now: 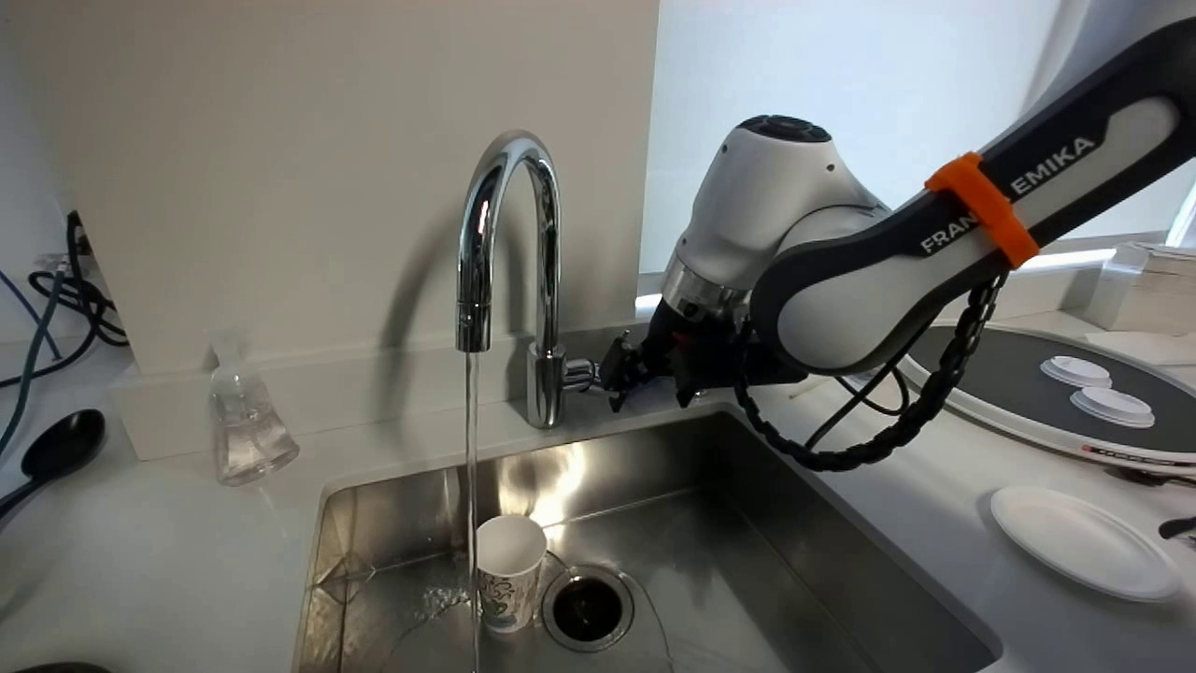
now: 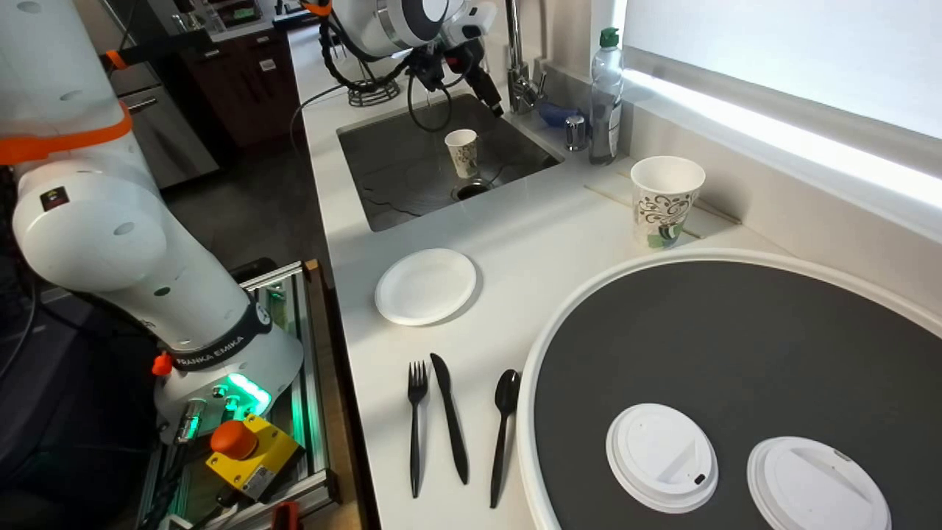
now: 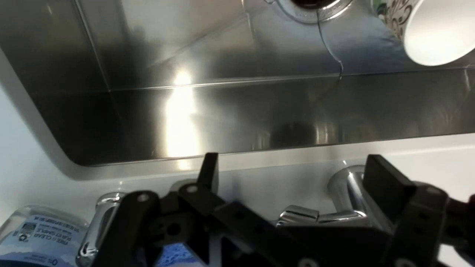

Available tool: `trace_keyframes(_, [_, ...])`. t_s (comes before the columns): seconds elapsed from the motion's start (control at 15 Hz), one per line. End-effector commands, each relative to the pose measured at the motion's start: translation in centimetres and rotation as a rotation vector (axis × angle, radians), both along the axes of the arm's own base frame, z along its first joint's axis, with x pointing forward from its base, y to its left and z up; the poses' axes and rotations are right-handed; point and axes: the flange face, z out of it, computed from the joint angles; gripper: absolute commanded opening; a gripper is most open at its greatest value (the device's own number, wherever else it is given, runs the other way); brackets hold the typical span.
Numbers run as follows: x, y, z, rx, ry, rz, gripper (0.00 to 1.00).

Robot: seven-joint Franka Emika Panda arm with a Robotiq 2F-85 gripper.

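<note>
My gripper (image 3: 292, 163) is open, its fingers wide apart with nothing held between them. In an exterior view the gripper (image 1: 651, 385) is beside the chrome faucet (image 1: 545, 397), at the end of its side handle (image 1: 580, 376). In the wrist view the handle (image 3: 300, 215) shows between the fingers, and the faucet base (image 3: 347, 187) is partly behind the right finger. I cannot tell whether a finger touches it. Water (image 1: 472, 421) runs from the spout into the steel sink (image 1: 719, 551). A patterned paper cup (image 1: 509, 584) stands in the sink beside the stream and the drain (image 1: 587, 608).
A green-capped soap bottle (image 2: 605, 110), a chrome dispenser (image 2: 576, 132) and a blue sponge (image 2: 556, 114) stand behind the sink. Another cup (image 2: 664, 199), a plate (image 2: 427, 287), black cutlery (image 2: 449, 419) and a round tray (image 2: 706, 331) with two lids (image 2: 662, 456) lie on the counter.
</note>
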Motion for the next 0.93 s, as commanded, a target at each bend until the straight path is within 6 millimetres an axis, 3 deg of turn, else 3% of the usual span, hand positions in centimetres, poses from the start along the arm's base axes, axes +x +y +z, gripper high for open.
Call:
trace_keyframes(0.0, [-0.4,1.3,-1.7,0.072,0.025,0.044,1.00])
trace_keyframes(0.4, [-1.5,3.9,-4.5,0.054,0.046,0.106,1.00])
trace_keyframes(0.87, [-3.1,7.4,-6.4,0.045,0.070,0.149,1.00])
